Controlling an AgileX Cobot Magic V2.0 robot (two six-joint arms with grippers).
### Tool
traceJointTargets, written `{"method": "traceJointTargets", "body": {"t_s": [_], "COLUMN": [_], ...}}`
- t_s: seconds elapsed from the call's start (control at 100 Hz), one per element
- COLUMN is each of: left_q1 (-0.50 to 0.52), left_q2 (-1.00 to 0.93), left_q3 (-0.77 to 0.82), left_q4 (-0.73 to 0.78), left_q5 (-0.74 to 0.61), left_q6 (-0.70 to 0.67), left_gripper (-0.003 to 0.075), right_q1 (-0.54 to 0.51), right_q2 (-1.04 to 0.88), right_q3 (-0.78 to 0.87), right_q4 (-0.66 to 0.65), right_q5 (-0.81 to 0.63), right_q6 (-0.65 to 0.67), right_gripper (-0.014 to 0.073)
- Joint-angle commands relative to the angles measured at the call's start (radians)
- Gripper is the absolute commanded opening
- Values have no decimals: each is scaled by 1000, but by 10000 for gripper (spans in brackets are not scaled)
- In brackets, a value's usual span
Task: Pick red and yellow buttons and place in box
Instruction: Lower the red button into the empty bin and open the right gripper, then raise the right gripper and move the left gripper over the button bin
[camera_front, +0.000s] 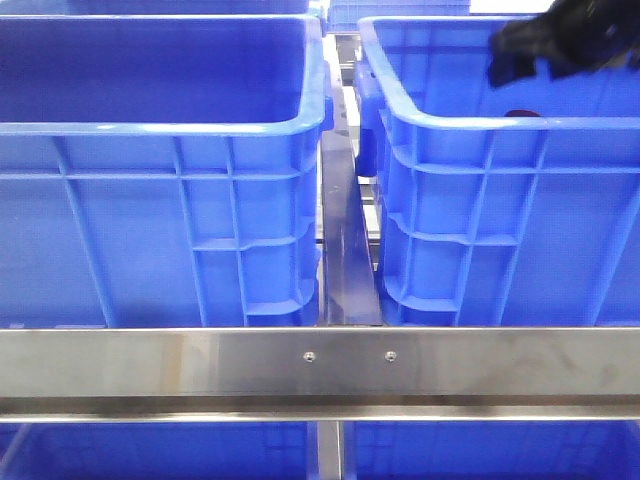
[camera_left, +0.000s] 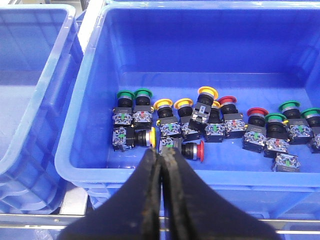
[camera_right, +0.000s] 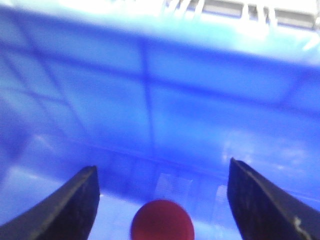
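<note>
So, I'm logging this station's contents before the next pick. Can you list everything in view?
left crate: one, blue, behind the rail on the left.
right crate: one, blue, beside it on the right.
push buttons: roughly a dozen, with green, yellow and red heads, clustered on a crate floor in the left wrist view.
red button: one, red, on the crate floor below the right gripper.
metal rail: one, silver, across the front.
left gripper: black, shut, above the button cluster.
right gripper: black, open, inside the right crate.
</note>
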Motion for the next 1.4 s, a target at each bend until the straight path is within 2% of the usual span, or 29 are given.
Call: {"method": "traceJointTargets", "body": {"t_s": [0.0,0.62,0.92,0.99,1.06,1.32,1.39], "left_q1": [2,2,2,2,2,2,2], "left_q2": [4,4,4,4,4,4,4], "left_q3": [-24,-24,-24,-24,-24,-24,-24], "left_q4": [6,6,6,6,6,6,6], "left_q5": [-77,-86,-86,-86,-86,-86,-86], "left_q6": [-3,-3,-3,-3,-3,-3,-3], "left_gripper": [-19,-19,-19,-19,-19,-19,-19], "right_q1": [-4,-4,-4,-4,-4,-4,-4], "right_q2": [-132,-822,-1050,-1085,-1108,-1121,-1121], "right_q3": [27,507,643,659,664,664,664], "right_q4": [33,136,187,187,187,187,187], "right_q5": [0,-97,-84,-84,-83,-33,-21], "right_q6": [-5,-5,-5,-5,-5,-5,-5], "right_gripper": [556,550,540,490,400,-65,-65]}}
